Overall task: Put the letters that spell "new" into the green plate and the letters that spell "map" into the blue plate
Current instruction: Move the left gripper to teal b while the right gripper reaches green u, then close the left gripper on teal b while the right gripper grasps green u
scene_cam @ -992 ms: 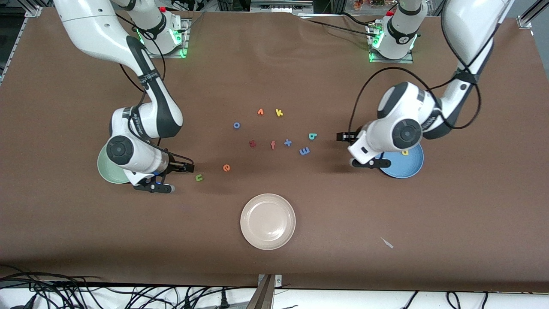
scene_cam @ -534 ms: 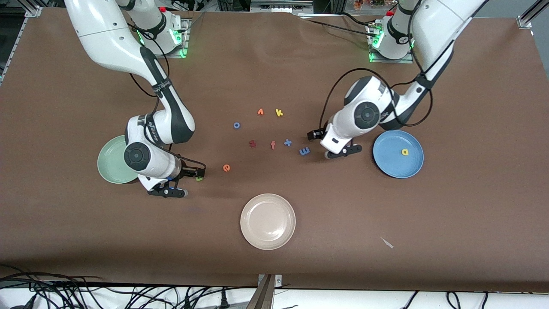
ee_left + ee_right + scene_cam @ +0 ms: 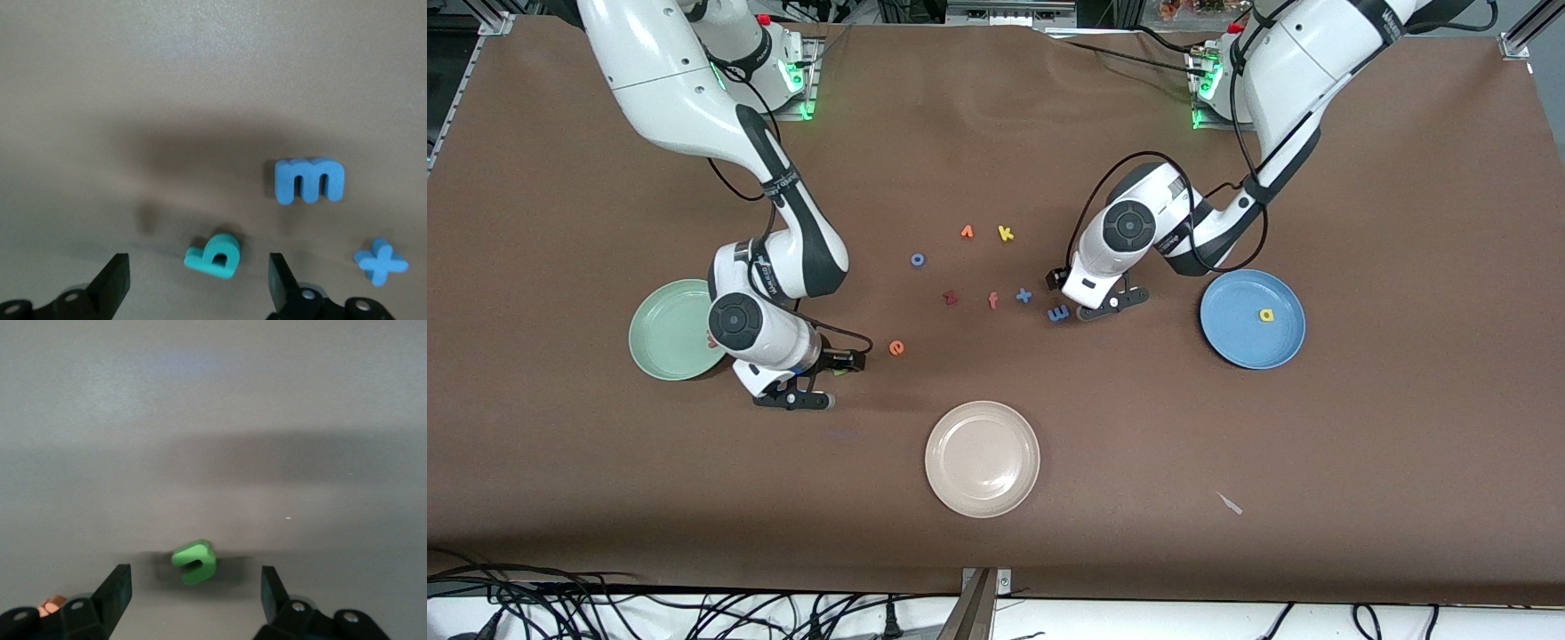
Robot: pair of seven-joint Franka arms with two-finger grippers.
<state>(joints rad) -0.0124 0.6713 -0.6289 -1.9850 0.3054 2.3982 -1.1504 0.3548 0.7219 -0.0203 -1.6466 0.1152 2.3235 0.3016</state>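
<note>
Both arms are at the pick step. The right end effector (image 3: 193, 590) stands open around the green n (image 3: 194, 561) on the worktop; the left end effector (image 3: 199, 273) is open around the teal p (image 3: 213, 255), beside the m (image 3: 310, 180). Next, each must descend and close.

A brown, matte counter (image 3: 1360, 444) fills nearly the whole front view, its surface plain and evenly lit from above, with soft shadows. A slight ripple shows in its covering near the edge where the bases stand. Silver aluminium framing (image 3: 1009, 11) runs along that edge. At the counter's edge nearest the front camera runs a white strip (image 3: 1183, 618), where a tangle of black cables (image 3: 631, 609) lies. A metal bracket (image 3: 983, 600) sits at the middle of that edge.
</note>
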